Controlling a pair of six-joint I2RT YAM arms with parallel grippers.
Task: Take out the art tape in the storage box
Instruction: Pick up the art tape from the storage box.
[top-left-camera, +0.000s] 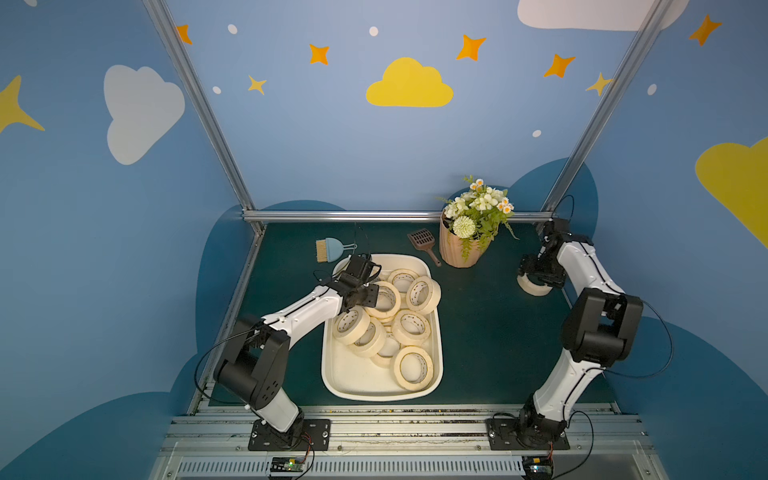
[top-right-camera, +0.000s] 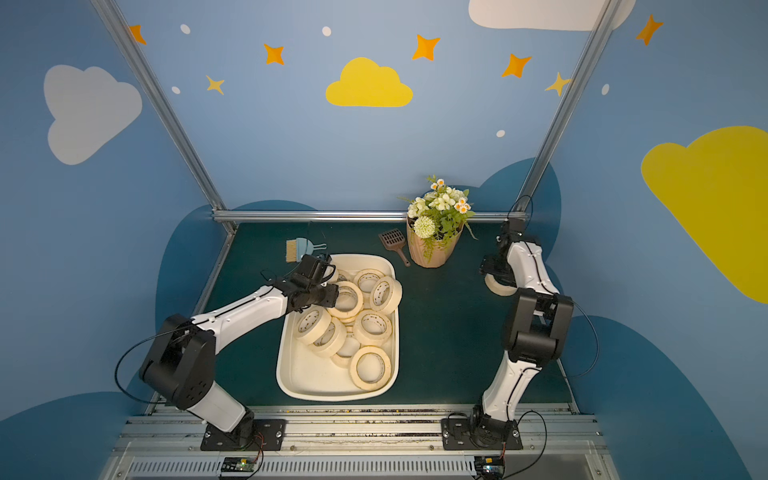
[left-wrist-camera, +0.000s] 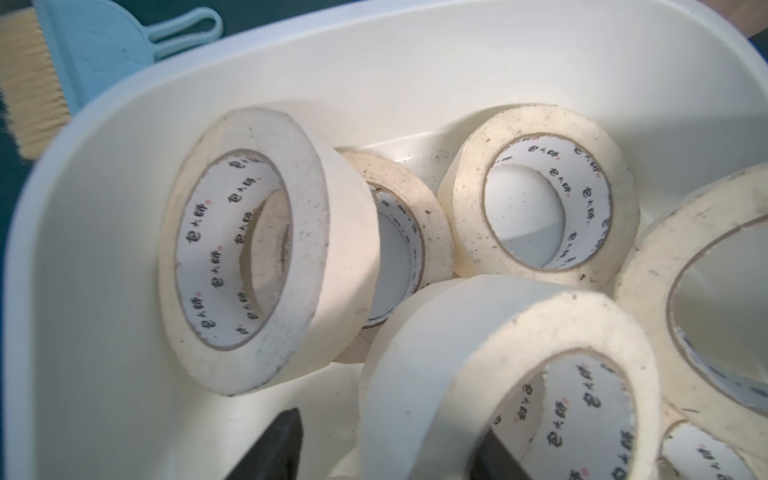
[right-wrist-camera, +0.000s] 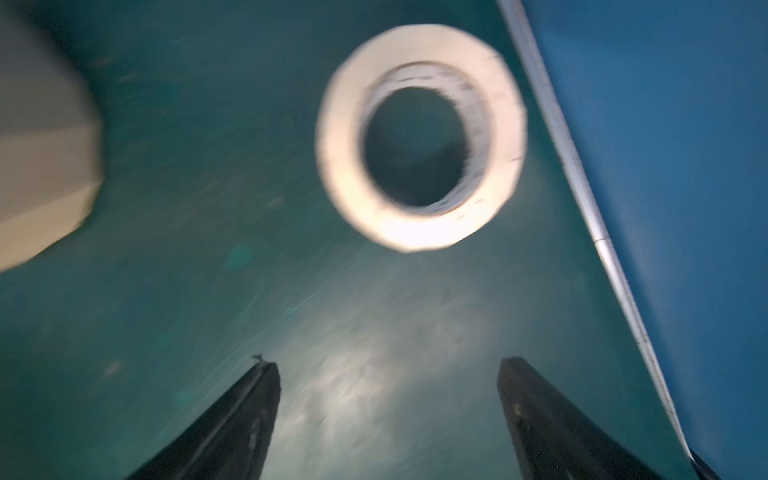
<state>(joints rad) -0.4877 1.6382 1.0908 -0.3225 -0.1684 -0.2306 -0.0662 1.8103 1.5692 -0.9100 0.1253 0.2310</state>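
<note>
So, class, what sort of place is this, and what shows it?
Probably a staged robot test cell: a left arm and right arm bolted to a metal rail, an aluminium frame, and walls painted with a yellow cloud and stars.

Cream tape rolls (left-wrist-camera: 316, 199) — white inside, dark print — cream-white box (top-left-camera: 357, 378).
</note>
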